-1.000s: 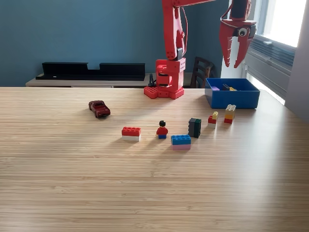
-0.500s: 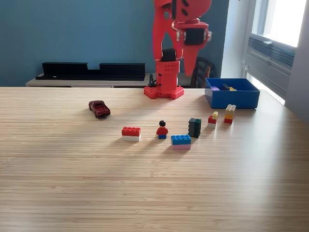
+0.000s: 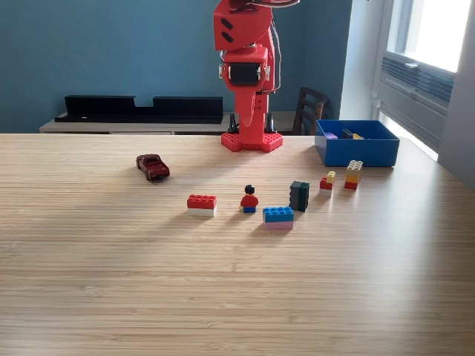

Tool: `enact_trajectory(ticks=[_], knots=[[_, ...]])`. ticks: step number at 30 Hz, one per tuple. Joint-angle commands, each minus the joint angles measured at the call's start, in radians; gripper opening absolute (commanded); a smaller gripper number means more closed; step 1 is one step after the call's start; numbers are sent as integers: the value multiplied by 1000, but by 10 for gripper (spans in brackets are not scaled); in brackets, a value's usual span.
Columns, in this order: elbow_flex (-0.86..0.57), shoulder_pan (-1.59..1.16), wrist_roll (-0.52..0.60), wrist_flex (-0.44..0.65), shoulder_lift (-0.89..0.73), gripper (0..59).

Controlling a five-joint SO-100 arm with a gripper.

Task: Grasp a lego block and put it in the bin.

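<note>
Wood-grain table (image 3: pixel 111 297) across nearly the whole exterior view, front half bare. Teal wall behind, long black shelf unit (image 3: pixel 141 108) on a low counter past the far edge, dark chair (image 3: pixel 310 110) behind the bin, bright window at the view's right.

Red arm (image 3: pixel 247 74) bolted at the far edge of the table, centre, folded upright over its base; top cut off by the frame. Gripper visible below the motor housing that faces the camera, hanging above the table in front of the base; whether spread or pressed together cannot tell.

Blue bin (image 3: pixel 357 150) on the table at the view's right, just beside the arm base, open top. A few small pieces inside near the back wall, purple, yellow and dark, mostly hidden by the front wall.

Loose bits in a rough row mid-table, none touching:
- dark red toy car (image 3: pixel 153 166), well apart at the view's left
- red-on-white block (image 3: pixel 202 205)
- small figure (image 3: pixel 249 199), red torso, black top, just right of that block
- blue-on-pink block (image 3: pixel 278 216), nearest the camera
- dark green block (image 3: pixel 299 196), upright, just behind the blue one
- small red-and-yellow piece (image 3: pixel 326 181)
- yellow-orange-red stack (image 3: pixel 353 175), closest to the bin, just in front of its wall

Nothing between blocks and bin. Stud detail too small to read.
</note>
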Motion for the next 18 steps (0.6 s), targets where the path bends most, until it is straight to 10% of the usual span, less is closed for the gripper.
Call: enact_trajectory(ticks=[1, 18], knots=[[0, 3, 5, -35, 23, 1], [57, 17, -74, -222, 14, 1]])
